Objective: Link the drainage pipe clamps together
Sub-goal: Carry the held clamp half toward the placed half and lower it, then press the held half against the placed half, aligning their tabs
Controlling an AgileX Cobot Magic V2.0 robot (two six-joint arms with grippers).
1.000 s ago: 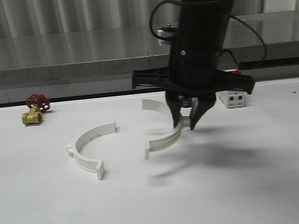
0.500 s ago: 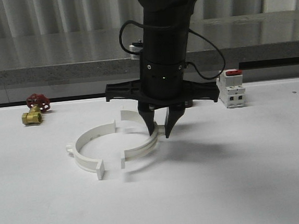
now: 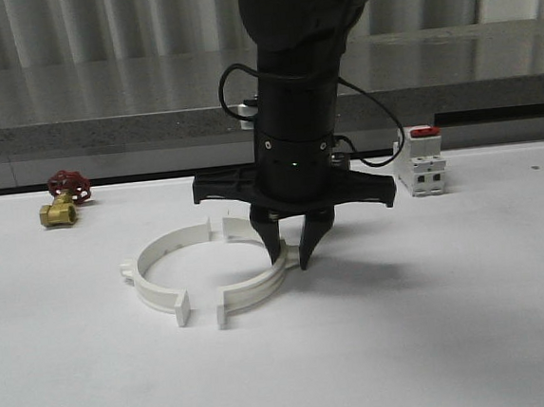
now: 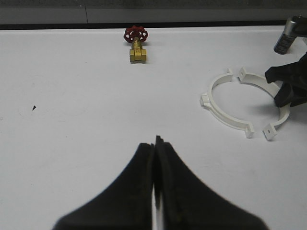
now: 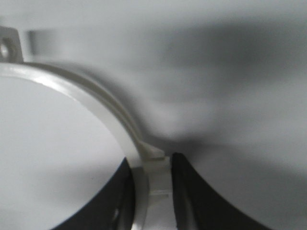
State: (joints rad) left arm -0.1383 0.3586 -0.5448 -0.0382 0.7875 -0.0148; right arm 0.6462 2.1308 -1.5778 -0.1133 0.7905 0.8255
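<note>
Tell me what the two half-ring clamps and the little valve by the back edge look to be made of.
Left clamp half and right clamp half, held by the right gripper: probably moulded plastic, matte uniform white with thin walls and tabs. Valve: yellow, slightly shiny body suggests brass; its red handwheel looks like painted metal or plastic, hard to tell.

Front cam: low, faces forward over white table (image 3: pixel 474 338), mid-range. Left wrist cam: farther back, wide view; shares white plastic half-ring clamps (image 4: pixel 221 103) at 2 o'clock. Right wrist cam: extreme close-up, blurred.
</note>
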